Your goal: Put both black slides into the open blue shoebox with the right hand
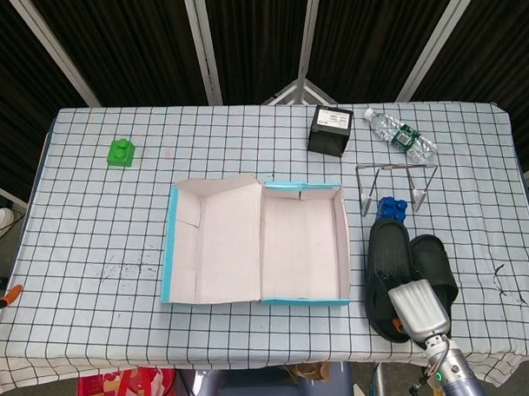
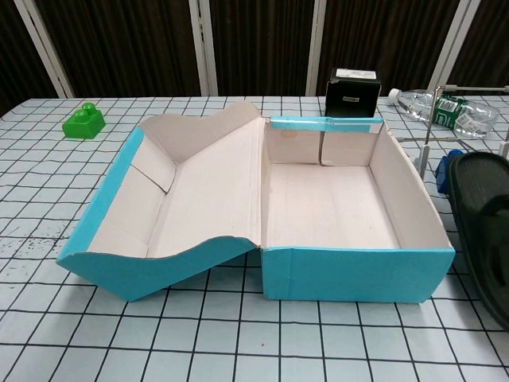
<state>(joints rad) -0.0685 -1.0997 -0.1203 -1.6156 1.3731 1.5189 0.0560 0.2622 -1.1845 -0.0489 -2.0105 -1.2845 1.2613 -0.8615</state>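
Right hand: the silver right hand (image 1: 418, 307) is sitting at the near right of the table, laid over the near end of the left one of the two black rubber slides (image 1: 390, 267); the fingers are clamping that slide, not just lying on it.

Left hand: its fingers just showing at the left edge of the head view.

Slides: two, side by side just right of the box; the left one is held up off the table close along the box's right wall, the second black slide (image 1: 434, 266) sitting just beside it on the outside. In the chest view one black slide (image 2: 483, 227) is looming at the right edge, its toe showing above the box rim.

Box: one open blue cardboard shoebox (image 1: 303, 244) with a pale inside, holding nothing; its hinged lid (image 1: 212, 241) is lying flat open to the left.

Room to move: the box's right wall is standing between slides and cavity.

Far edge: one black cube-shaped box (image 1: 330, 130), one clear plastic bottle (image 1: 401, 137) lying on its side, one bent wire rack (image 1: 394, 183).

Blocks: two, one blue toy brick (image 1: 391, 205) touching the left slide's toe under the rack, one green toy brick (image 1: 120, 152) well apart at far left.

Table: a white black-gridded cloth (image 1: 101, 238).
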